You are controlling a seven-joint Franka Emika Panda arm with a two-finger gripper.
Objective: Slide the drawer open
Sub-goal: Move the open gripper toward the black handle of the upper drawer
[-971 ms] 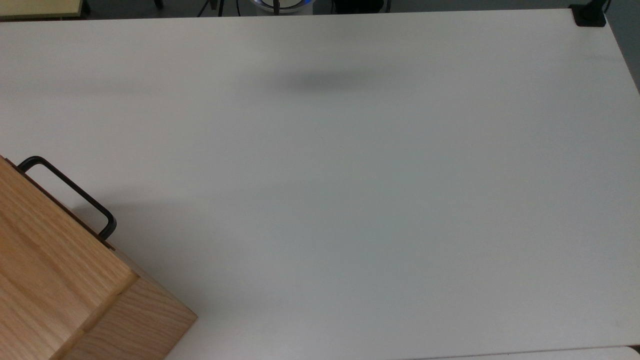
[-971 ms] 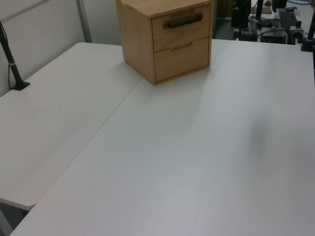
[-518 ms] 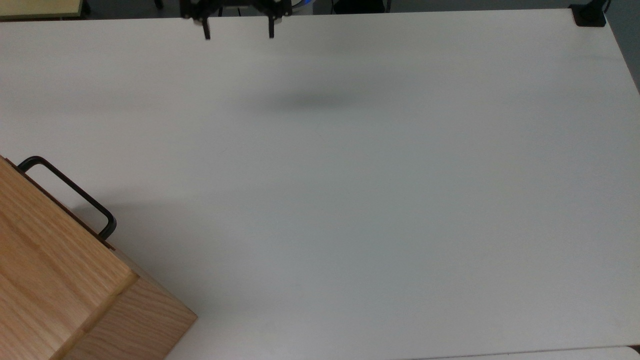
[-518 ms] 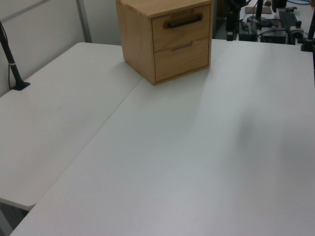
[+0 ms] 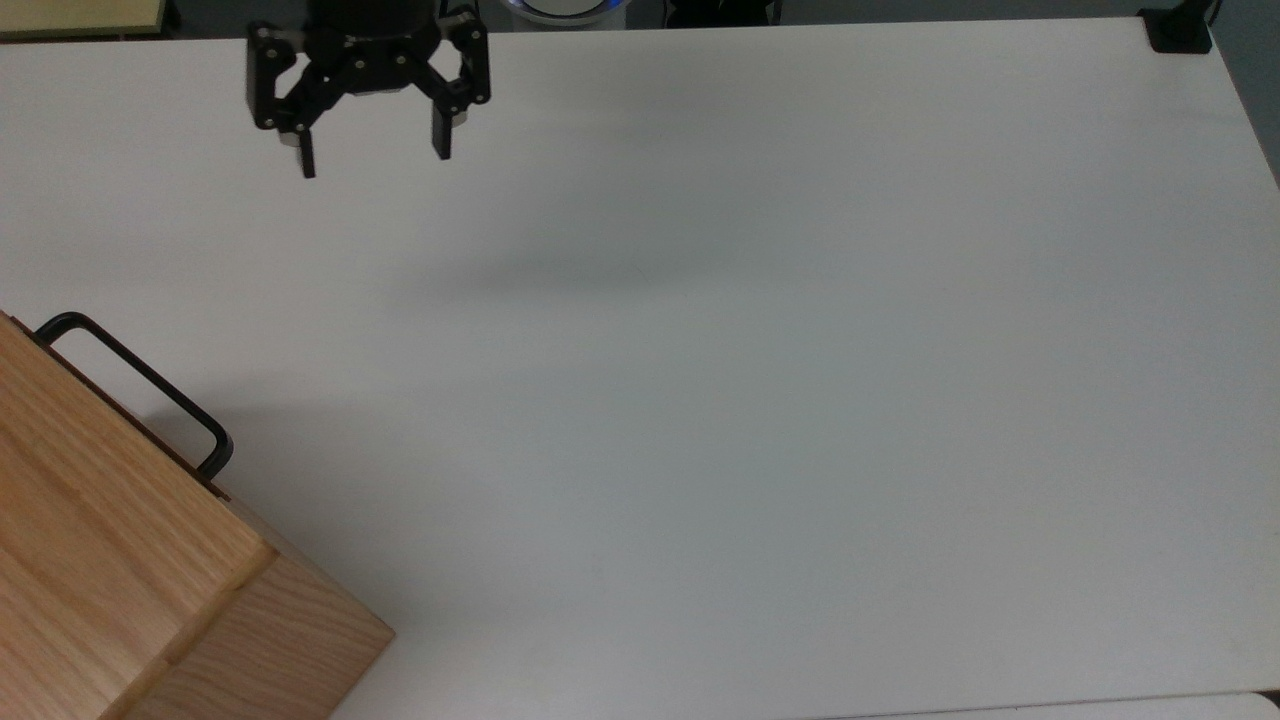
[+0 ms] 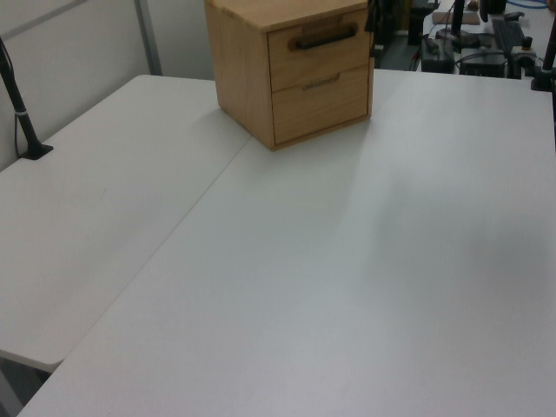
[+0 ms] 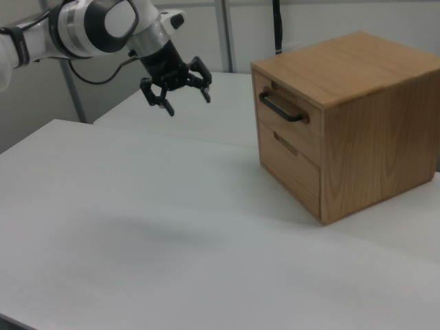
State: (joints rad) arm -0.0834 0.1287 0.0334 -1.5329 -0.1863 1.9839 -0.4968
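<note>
Pincer (image 5: 372, 160): black, two-fingered, spread wide with nothing between the fingers; seen at the top view's upper left above the tabletop (image 5: 760, 380), and in the right view (image 7: 185, 102) carried on a white arm (image 7: 89, 26), held in the air well apart from the cabinet (image 7: 357, 117).

Cabinet: light oak, plain grained top, set on the white tabletop at the top view's lower left corner (image 5: 90, 560); at the back of the tabletop in the left view (image 6: 291, 65).

Drawer (image 7: 287, 127): upper of two fronts, flat panel flush with the cabinet face, apparently fully closed, though the seam is hard to judge. The black bar handle (image 7: 280, 108) is seen projecting from the front; in the top view (image 5: 140, 385) it sticks out past the cabinet edge, untouched by the pincer.

Lower front (image 7: 289, 168): a cut-out finger notch, also closed.
</note>
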